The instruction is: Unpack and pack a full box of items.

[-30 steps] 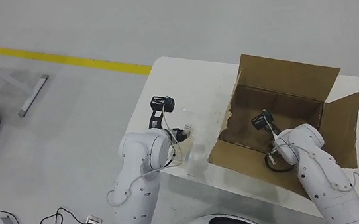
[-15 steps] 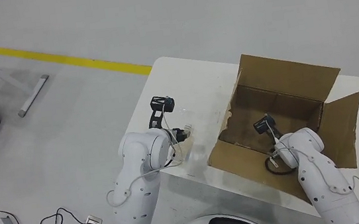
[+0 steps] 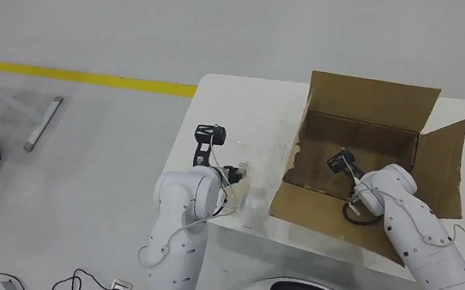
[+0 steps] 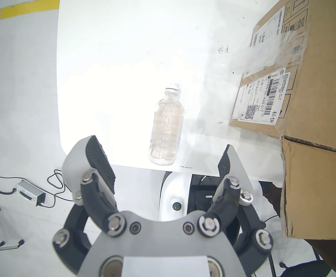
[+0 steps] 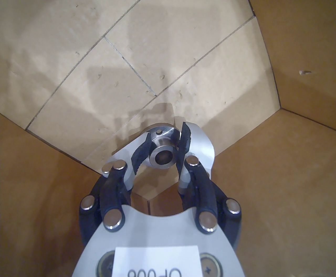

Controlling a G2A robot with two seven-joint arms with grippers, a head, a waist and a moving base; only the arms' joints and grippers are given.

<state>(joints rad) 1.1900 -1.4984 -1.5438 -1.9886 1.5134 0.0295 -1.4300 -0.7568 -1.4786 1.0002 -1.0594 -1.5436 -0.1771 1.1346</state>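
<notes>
- Right gripper [image 5: 162, 148] — closing around a small metal cylinder [image 5: 162, 155] inside the cardboard box [image 5: 65, 65].
- Left gripper [image 4: 160, 153] — jaws spread wide, above a clear bottle [image 4: 166, 126] lying on the table [image 4: 118, 65].

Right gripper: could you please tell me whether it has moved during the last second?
Yes, slightly: in the top view the right gripper, closing around a metal part, has lowered toward the cardboard box's floor.

A white table [image 3: 241, 109] is carrying two things: an open cardboard box [image 3: 370, 99] is standing on its right part with flaps raised, while a clear plastic bottle [image 4: 166, 128] is lying on its side near the robot-side edge, apart from the box, its cap pointing away from the robot.
</notes>
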